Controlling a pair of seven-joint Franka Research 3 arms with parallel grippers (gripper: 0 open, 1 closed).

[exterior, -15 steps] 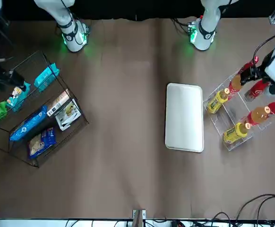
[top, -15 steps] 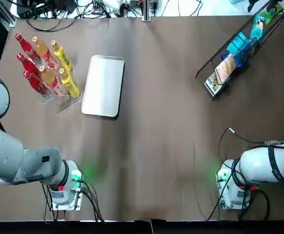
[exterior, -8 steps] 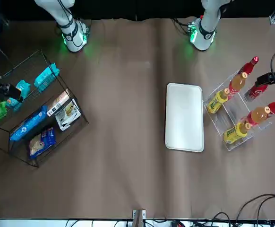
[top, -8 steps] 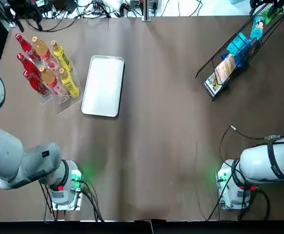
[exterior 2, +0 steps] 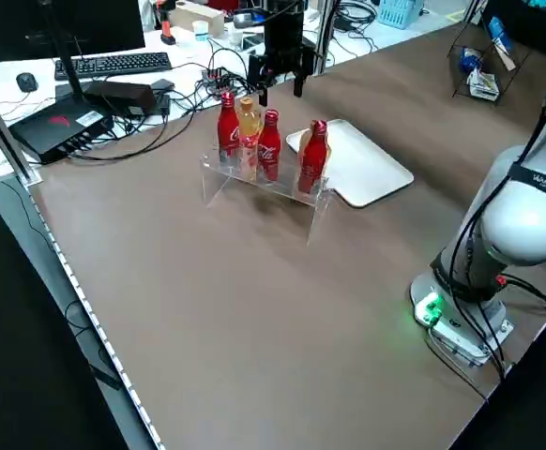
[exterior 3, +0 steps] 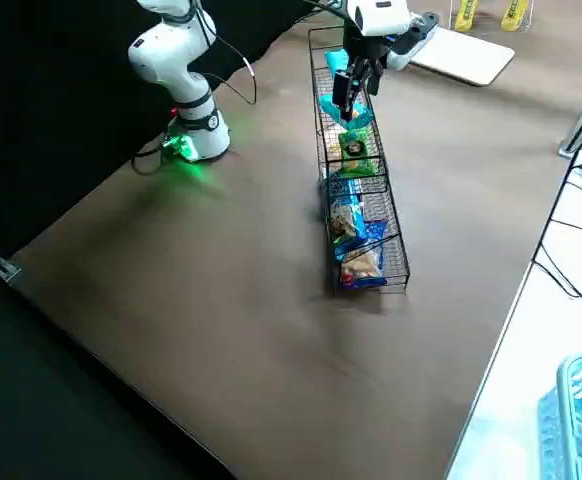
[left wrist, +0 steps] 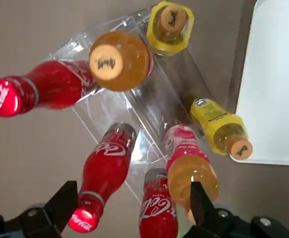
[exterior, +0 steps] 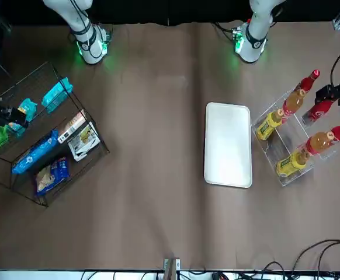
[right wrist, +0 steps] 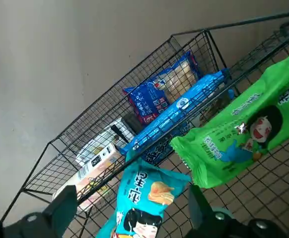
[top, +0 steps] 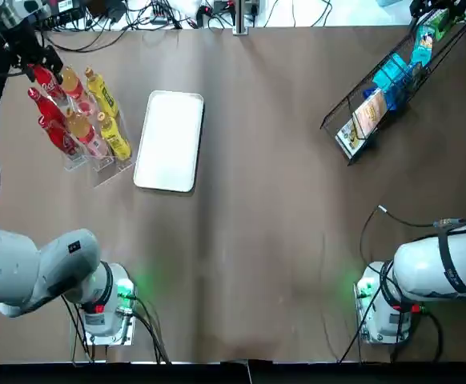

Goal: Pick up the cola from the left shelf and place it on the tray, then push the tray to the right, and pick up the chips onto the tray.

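So the colas (top: 44, 110), three red bottles, are all sitting in the clear rack (top: 109, 171) at the far left of the table (top: 257, 232). They make up the outer row, the one farthest from the tray (top: 169, 140). Next row in is the orange drinks (top: 81, 128), then the yellow bottles (top: 116, 141) on the side nearest the tray. No cola is out of its slot.

The left gripper (left wrist: 132, 188) hangs right above the far end of the cola row. Its fingers (left wrist: 65, 203) are spread wide with nothing between them, and in the wrist view two of the colas sit in that gap below. From the left side view it looks clear of the caps, not touching any.

The tray is white, has nothing on it, and lies flat just beside the rack on the robot's right of it. Can't tell whether the two actually touch.

Way over at the far right corner there's the wire basket (top: 353, 112), tipped at a slant. The right gripper (right wrist: 130, 193) hovers over its upper end, fingers (right wrist: 60, 206) spread apart and holding nothing. Directly under it is a teal chips bag (right wrist: 142, 198) with a green bag (right wrist: 234, 139) just beside it. Blue packs (right wrist: 177, 111) lie lower down in the basket.
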